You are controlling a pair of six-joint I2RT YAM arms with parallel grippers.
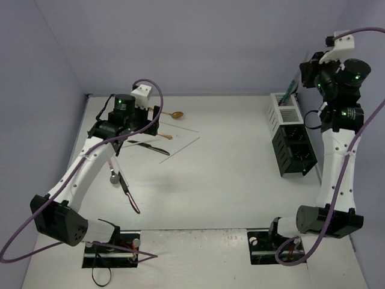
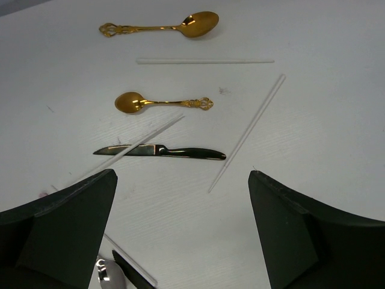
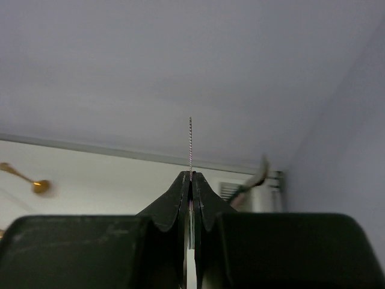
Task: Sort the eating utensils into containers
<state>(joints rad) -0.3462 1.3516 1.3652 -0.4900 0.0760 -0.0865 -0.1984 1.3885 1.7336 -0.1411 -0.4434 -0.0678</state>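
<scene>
My left gripper [image 1: 120,139] is open and empty and hangs above the loose utensils; its fingers [image 2: 66,229] frame bare table. Beyond them lie two gold spoons [image 2: 180,25] [image 2: 150,102], a black-handled knife [image 2: 174,151] and pale chopsticks [image 2: 249,129]. A silver spoon [image 2: 107,274] and another dark knife [image 2: 129,272] lie at the near left. My right gripper [image 3: 190,176] is raised at the back right, shut on a thin serrated knife blade [image 3: 190,144] seen edge-on. The white container [image 1: 281,108] and the black container [image 1: 295,150] stand below it.
A teal piece [image 1: 292,88] shows at the white container's far end, next to my right gripper [image 1: 304,75]; a utensil [image 3: 255,180] leans there. Walls close in on the left, back and right. Purple cables loop over both arms.
</scene>
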